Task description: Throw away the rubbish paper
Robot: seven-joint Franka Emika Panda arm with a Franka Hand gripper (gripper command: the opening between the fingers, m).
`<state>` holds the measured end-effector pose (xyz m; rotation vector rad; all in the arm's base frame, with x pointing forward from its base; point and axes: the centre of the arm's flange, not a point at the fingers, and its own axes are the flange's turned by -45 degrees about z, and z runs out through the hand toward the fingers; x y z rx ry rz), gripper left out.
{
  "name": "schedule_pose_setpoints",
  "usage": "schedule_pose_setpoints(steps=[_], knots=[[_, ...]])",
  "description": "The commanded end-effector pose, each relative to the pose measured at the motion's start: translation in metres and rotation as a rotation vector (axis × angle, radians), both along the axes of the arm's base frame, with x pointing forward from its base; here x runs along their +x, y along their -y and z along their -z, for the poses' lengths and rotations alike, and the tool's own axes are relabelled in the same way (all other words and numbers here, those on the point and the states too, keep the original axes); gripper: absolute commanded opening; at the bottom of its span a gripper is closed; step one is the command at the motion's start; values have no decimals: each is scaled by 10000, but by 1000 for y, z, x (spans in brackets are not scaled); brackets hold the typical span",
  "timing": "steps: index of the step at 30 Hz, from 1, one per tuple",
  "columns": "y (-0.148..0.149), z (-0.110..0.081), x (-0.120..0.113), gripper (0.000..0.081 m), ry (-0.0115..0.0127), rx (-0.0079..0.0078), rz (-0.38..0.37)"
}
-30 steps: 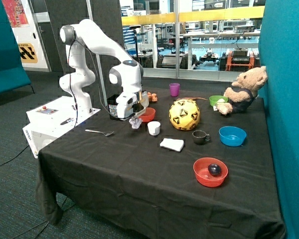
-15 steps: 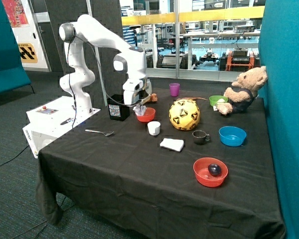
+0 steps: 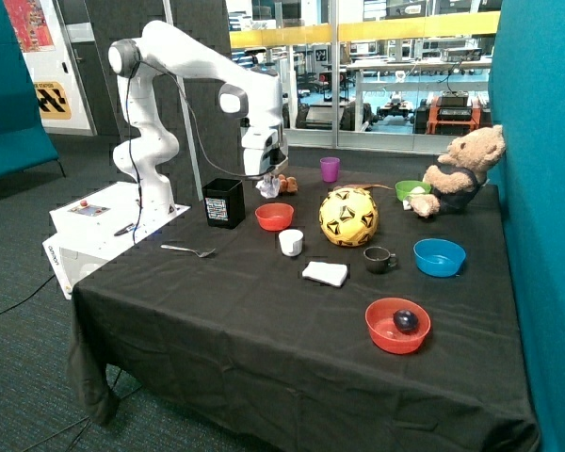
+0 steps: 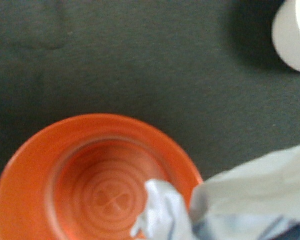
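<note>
— Where is your gripper (image 3: 265,179) right now, and what is in it?

— Your gripper hangs in the air above the table, clamped on a wad of rubbish paper (image 3: 267,187). You can see the crumpled white wad dangling just under the fingers in the outside view, and in the wrist view the same paper (image 4: 240,200) fills the corner closest to the camera.

— What lies beneath it?

— Look straight down the wrist camera: you have an orange-red bowl (image 4: 95,180) under the wad, empty, with ring marks on its floor. In the outside view that bowl (image 3: 274,217) sits on the black tablecloth (image 3: 226,320), a little nearer than the gripper. The black bin (image 3: 223,202) stands just left of the bowl, so your paper is up and to the right of the bin, not over it.

— And around that?

— You have a white cup (image 3: 290,242) near the bowl on its near right; its rim also shows at the edge of the wrist view (image 4: 292,35). A flat white cloth (image 3: 325,273) lies nearer still, and a spoon (image 3: 188,250) rests to the left, in front of the bin. Right of the cup you see a yellow ball (image 3: 348,217), a dark mug (image 3: 379,259) and a blue bowl (image 3: 439,256). A red bowl (image 3: 397,325) with a dark round object in it sits at the near right. At the far side stand a purple cup (image 3: 330,169), a green bowl (image 3: 411,190) and a teddy bear (image 3: 460,169).
</note>
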<state>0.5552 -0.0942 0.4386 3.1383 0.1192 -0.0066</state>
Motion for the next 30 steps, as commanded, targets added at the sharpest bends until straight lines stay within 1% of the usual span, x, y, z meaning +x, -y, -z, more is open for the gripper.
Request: schedule_pose_setpoints(steps=[1, 6, 9, 13, 19, 24, 30], knots=[[-35, -22, -15, 0, 41, 13, -719], [-47, -31, -25, 0, 41, 13, -931], [-56, -41, -34, 0, 41, 14, -1091], [-61, -47, -41, 0, 41, 14, -1173], [-68, -61, -58, 0, 41, 14, -1299], [-70, -65, -69, 0, 41, 14, -1315], [-72, -63, -90, 0, 41, 14, -1261]])
